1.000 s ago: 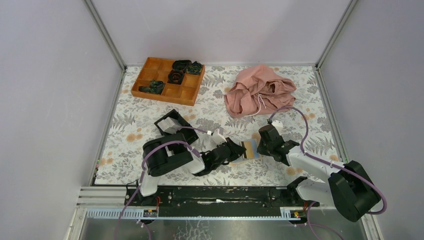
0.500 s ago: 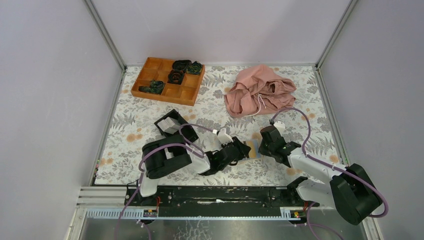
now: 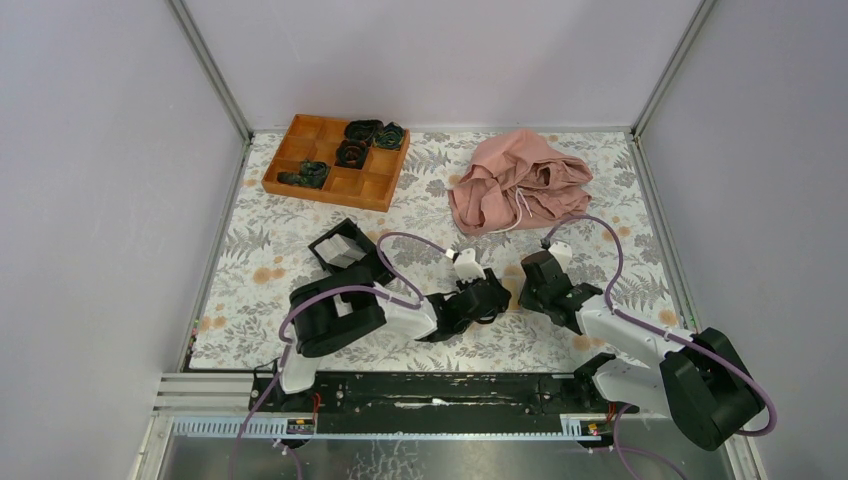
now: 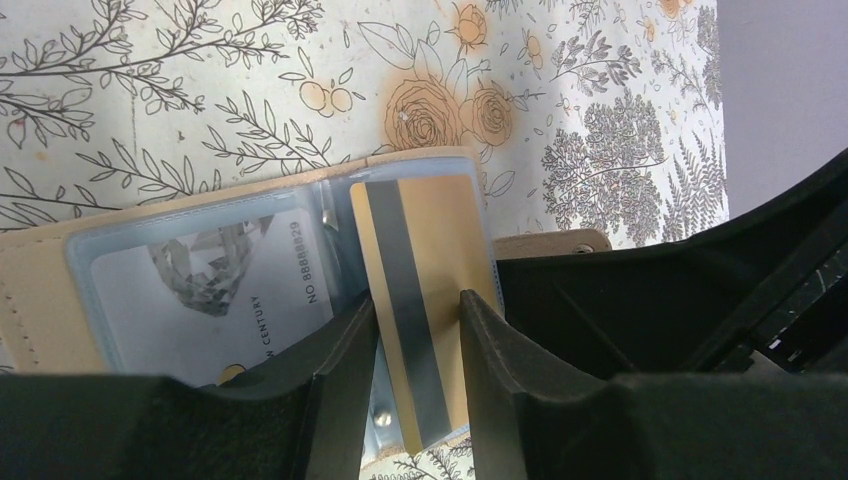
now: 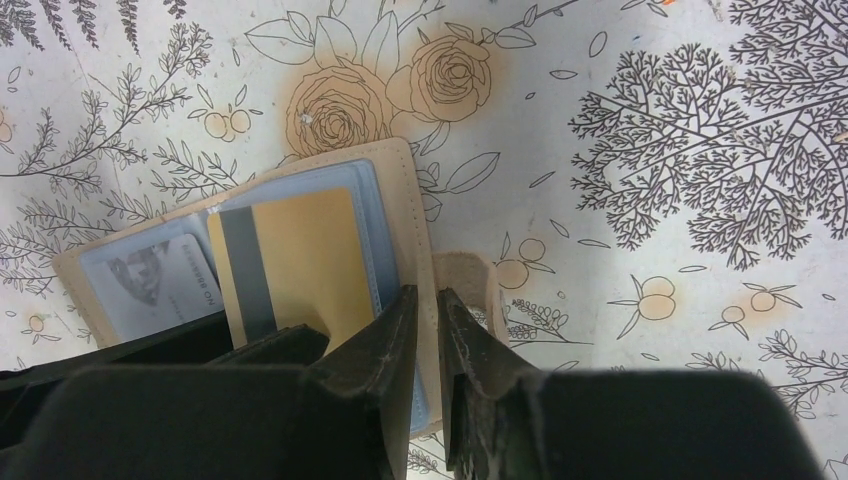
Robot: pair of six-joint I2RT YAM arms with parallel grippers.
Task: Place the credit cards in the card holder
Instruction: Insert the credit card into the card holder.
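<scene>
Card holder (image 4: pixel 40 290) lies open on the table (image 4: pixel 600 90) between the arms; grey card (image 4: pixel 200 270) sits fully in its left sleeve, so that one looks done. Left gripper (image 4: pixel 417 300), jaws apart, straddles the gold card (image 4: pixel 425 225), which lies skewed at the right sleeve with its near end sticking out: probably only part seated, needing a final push. Right gripper (image 5: pixel 427 300), jaws nearly together, pinches the card holder's right edge, apparently steadying it; no other loose cards seen.
</scene>
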